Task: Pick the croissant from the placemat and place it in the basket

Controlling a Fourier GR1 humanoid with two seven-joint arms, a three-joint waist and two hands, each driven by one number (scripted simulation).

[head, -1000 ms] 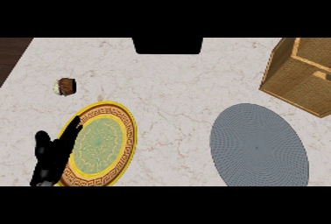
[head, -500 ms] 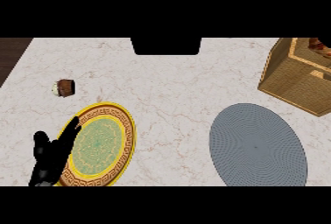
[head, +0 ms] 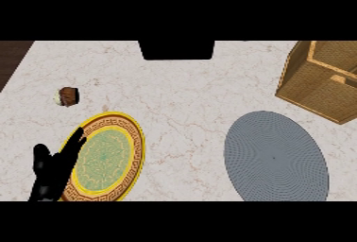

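The grey round placemat (head: 275, 156) lies at the right of the marble counter with nothing on it. The woven basket (head: 307, 90) stands at the upper right, cut off by the view's edge. A small tan handle (head: 339, 78) shows on its outer side, below the rim. My left hand (head: 52, 172) rests open at the lower left, its fingers straight over the rim of a patterned plate. My right hand shows nowhere.
A gold-rimmed plate (head: 108, 163) with a green centre lies at the lower left. A small brown cupcake (head: 67, 96) sits on its side at the upper left. A dark block (head: 176, 49) stands at the counter's far edge.
The left hand stays where it was. A dark brownish shape at the basket's top edge half a second ago no longer shows.
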